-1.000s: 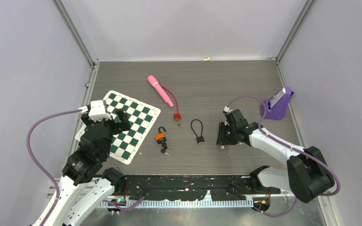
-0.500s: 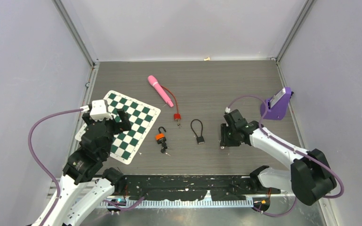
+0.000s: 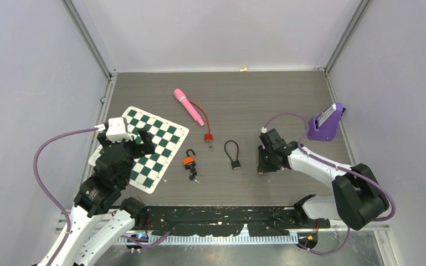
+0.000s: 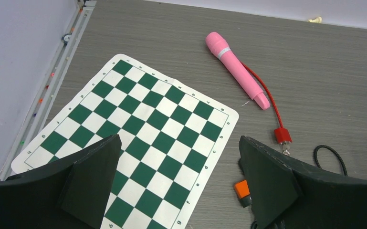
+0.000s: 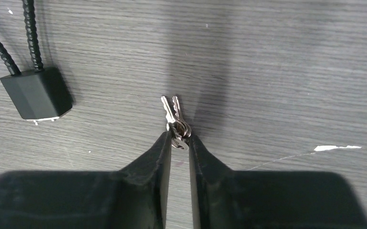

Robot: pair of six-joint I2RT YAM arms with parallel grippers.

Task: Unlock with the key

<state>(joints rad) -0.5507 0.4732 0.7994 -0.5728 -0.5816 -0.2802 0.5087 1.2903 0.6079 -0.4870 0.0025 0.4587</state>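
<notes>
A small bunch of silver keys, the key [image 5: 173, 114], lies on the table with its ring pinched between the tips of my right gripper [image 5: 178, 138], which is shut on it. The black cable padlock [image 5: 37, 93] lies up and to the left of it, shown as the black cable padlock [image 3: 235, 157] left of the right gripper [image 3: 261, 166] in the top view. My left gripper [image 4: 179, 162] hangs open and empty over the chessboard mat [image 4: 138, 124]. An orange padlock [image 3: 188, 161] with its shackle open lies beside the mat.
A pink microphone lies over the cable of a small red lock [image 3: 208, 137] in mid-table. More small keys [image 3: 195, 178] lie below the orange padlock. A purple device [image 3: 326, 122] stands at the right wall.
My right gripper shifted slightly left, widened briefly, then closed on the key ring. The left arm has not moved.
</notes>
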